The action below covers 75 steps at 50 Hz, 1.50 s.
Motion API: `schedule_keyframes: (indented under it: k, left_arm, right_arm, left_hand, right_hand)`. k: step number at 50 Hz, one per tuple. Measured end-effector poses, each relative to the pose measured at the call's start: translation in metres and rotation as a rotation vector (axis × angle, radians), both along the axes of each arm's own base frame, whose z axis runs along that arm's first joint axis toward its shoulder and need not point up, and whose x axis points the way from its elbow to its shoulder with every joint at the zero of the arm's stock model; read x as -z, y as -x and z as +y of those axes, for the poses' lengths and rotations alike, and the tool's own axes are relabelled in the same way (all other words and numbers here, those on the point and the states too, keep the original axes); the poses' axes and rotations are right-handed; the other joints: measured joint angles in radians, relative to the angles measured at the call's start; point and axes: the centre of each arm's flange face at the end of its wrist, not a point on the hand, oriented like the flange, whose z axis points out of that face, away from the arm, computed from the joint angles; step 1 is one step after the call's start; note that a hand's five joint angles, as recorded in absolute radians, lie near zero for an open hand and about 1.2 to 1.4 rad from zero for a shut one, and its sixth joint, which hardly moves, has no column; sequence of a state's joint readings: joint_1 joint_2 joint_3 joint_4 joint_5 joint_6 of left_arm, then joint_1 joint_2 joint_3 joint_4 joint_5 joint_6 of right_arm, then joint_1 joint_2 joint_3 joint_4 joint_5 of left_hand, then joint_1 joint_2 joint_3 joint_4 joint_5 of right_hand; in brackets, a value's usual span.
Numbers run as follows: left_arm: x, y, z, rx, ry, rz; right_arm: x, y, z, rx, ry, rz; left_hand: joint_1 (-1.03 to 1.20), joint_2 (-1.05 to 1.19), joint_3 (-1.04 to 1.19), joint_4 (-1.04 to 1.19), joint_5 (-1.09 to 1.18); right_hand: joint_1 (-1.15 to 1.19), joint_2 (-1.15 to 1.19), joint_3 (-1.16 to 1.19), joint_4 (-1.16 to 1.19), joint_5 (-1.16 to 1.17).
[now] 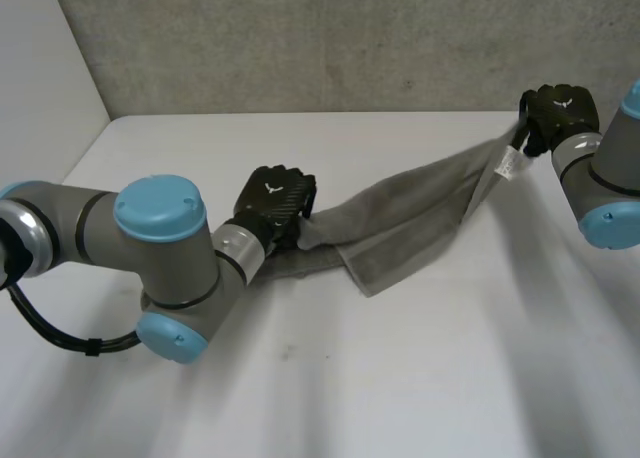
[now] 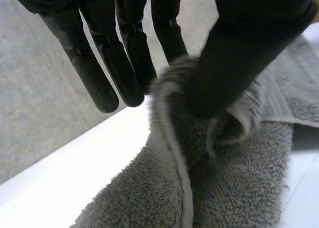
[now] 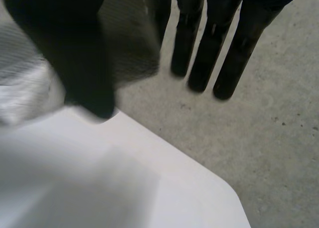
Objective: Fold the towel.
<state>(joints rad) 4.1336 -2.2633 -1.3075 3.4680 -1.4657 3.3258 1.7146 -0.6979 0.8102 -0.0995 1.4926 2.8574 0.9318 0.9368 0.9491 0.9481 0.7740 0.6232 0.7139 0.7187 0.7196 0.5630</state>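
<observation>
Grey towel (image 1: 420,213) hung over the white table (image 1: 400,378), one end pinched between thumb and fingers of the left hand (image 1: 275,206), the other likewise by the right hand (image 1: 558,113). It appeared soft, light and limp, best gripped at hemmed corners.

Towel (image 1: 400,223) runs across table (image 1: 400,378), left end low, right end raised. Left hand (image 1: 275,203) at towel's left end, edge pinched btw thumb & fingers (image 2: 97,83). Left arm (image 1: 150,248) further left of towel, on its near side. Right hand (image 1: 558,113) at towel's far-right corner, nipping it above table. Label (image 1: 508,164) hangs just under that corner. Towel's mid part hangs above table w/ a flap on near side. Wall (image 1: 300,38) behind towel.
</observation>
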Motion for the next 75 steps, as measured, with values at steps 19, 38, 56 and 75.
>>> schedule_keyframes:
  k: [19,38,56,75]
  left_arm:
    - [-0.066,-0.035,0.005,-0.068,0.092,0.046]
    - [-0.071,-0.139,0.012,-0.316,-0.117,-0.065]
    - [-0.007,-0.159,-0.002,-0.301,-0.337,-0.103]
    - [0.022,-0.155,-0.022,-0.294,-0.386,-0.119]
  right_arm:
    - [-0.047,0.002,0.073,-0.03,-0.032,0.039]
    - [-0.007,-0.048,0.193,-0.301,-0.478,-0.164]
    - [0.036,-0.069,0.21,-0.372,-0.578,-0.194]
    - [0.068,-0.093,0.197,-0.361,-0.568,-0.179]
  left_hand:
    - [-0.723,-0.731,-0.74,-0.74,-0.739]
    - [-0.516,-0.523,-0.535,-0.534,-0.534]
    - [-0.469,-0.475,-0.486,-0.486,-0.487]
    - [0.212,0.232,0.218,0.22,0.21]
  right_hand:
    - [-0.419,-0.492,-0.508,-0.492,-0.496]
    - [-0.321,-0.37,-0.361,-0.363,-0.384]
    - [-0.318,-0.37,-0.358,-0.359,-0.374]
    - [-0.267,-0.304,-0.299,-0.301,-0.327]
